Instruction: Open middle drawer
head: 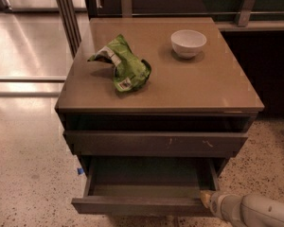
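One gripper (206,199), seemingly at right corner of open middle drawer (137,205).

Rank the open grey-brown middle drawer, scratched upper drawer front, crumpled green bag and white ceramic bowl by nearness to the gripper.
1. Middle drawer, at the gripper, bottom right.
2. Scratched upper front, just above.
3. Green bag, tabletop left; white bowl, back right: too close.
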Controlling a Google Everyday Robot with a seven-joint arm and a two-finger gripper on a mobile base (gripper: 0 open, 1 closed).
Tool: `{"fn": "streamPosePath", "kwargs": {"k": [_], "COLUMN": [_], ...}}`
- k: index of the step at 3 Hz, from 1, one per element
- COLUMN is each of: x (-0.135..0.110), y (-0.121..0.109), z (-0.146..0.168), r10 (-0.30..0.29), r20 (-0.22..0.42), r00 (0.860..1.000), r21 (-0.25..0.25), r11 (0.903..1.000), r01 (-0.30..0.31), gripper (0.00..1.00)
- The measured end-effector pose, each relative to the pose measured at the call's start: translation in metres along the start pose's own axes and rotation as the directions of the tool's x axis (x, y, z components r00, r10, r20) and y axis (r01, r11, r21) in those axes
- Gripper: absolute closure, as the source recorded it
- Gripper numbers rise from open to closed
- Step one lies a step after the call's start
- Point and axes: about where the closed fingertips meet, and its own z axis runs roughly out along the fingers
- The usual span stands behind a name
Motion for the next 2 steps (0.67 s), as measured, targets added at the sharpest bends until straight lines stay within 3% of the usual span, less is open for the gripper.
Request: {"fn": "streamPosePath", "kwargs": {"k": [2], "x": [0.020], "y": [0.001], "z": [-0.010], "r10": [0.065], "r20": [-0.039], "r00": [0.997], "r21": [-0.029], "r11": [0.9974], "r01": [-0.066], "gripper": [1.00]}}
